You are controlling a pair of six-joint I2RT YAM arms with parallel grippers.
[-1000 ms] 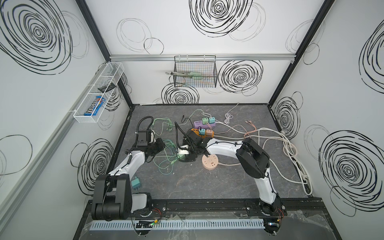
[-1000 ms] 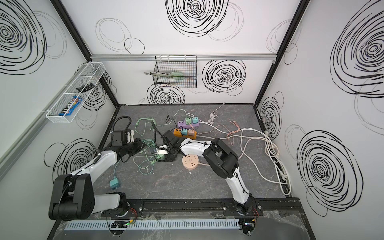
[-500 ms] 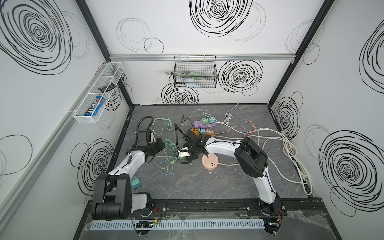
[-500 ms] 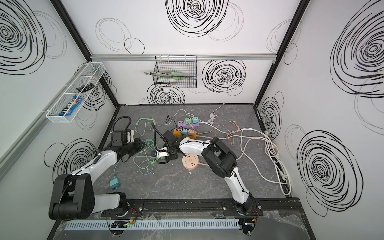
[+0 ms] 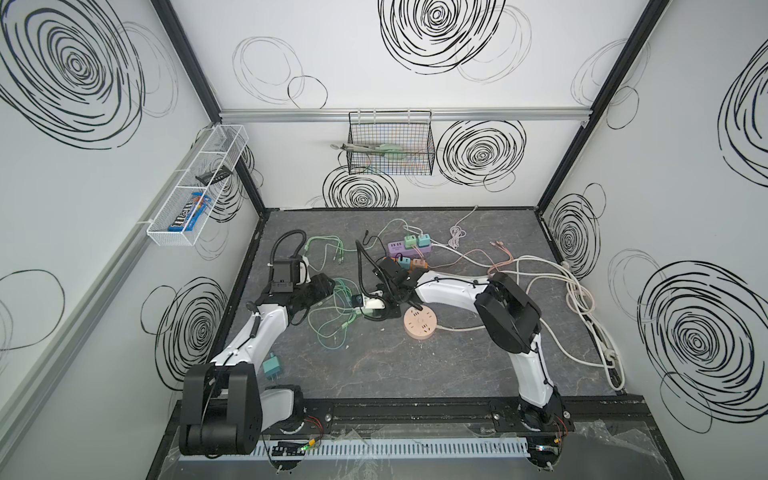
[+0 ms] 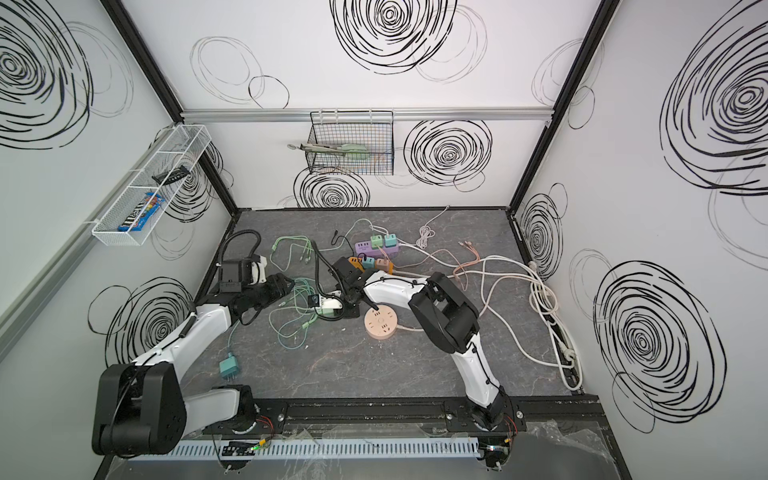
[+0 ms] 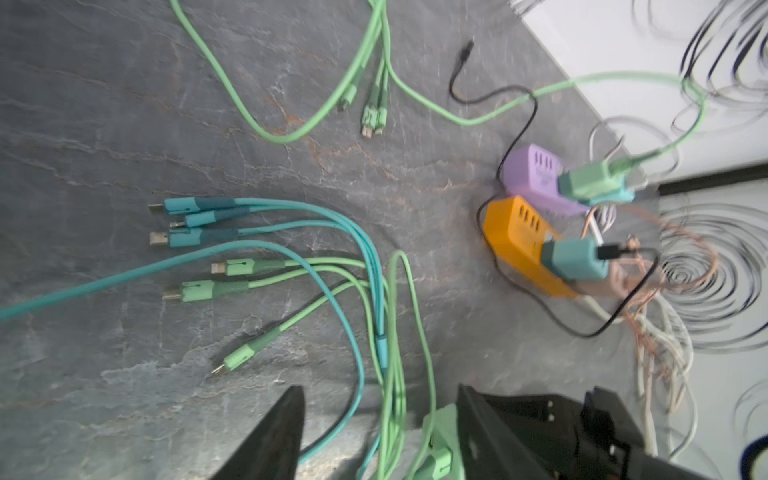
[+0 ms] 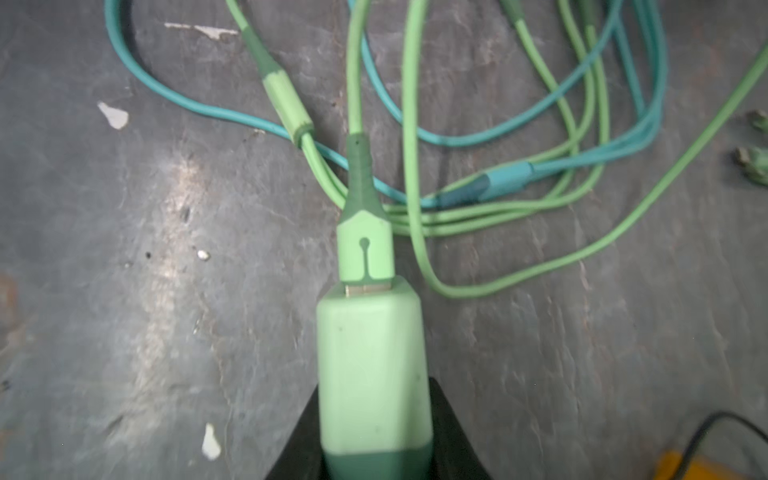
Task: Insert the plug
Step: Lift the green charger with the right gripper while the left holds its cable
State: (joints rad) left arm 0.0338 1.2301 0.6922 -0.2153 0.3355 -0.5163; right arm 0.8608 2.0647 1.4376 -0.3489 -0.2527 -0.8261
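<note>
Now we see the grey stone-patterned bench (image 5: pixel 374 374) strewn with cables, with both arms meeting near its middle. Just right of them lies the round peach power strip (image 5: pixel 420 325). Behind them, the orange power strip (image 7: pixel 519 245) sits beside the purple power strip (image 7: pixel 536 170), each carrying adapters. Our left end effector (image 7: pixel 378 392) stands spread wide over a bundle of green and teal cables (image 7: pixel 374 291). Our right end effector (image 8: pixel 374 395) pinches the light green charger block (image 8: pixel 372 353) by its sides, low over the bench. The green USB plug (image 8: pixel 365 253) sits in that block's port with a sliver of metal showing, its cord trailing into the tangle.
</note>
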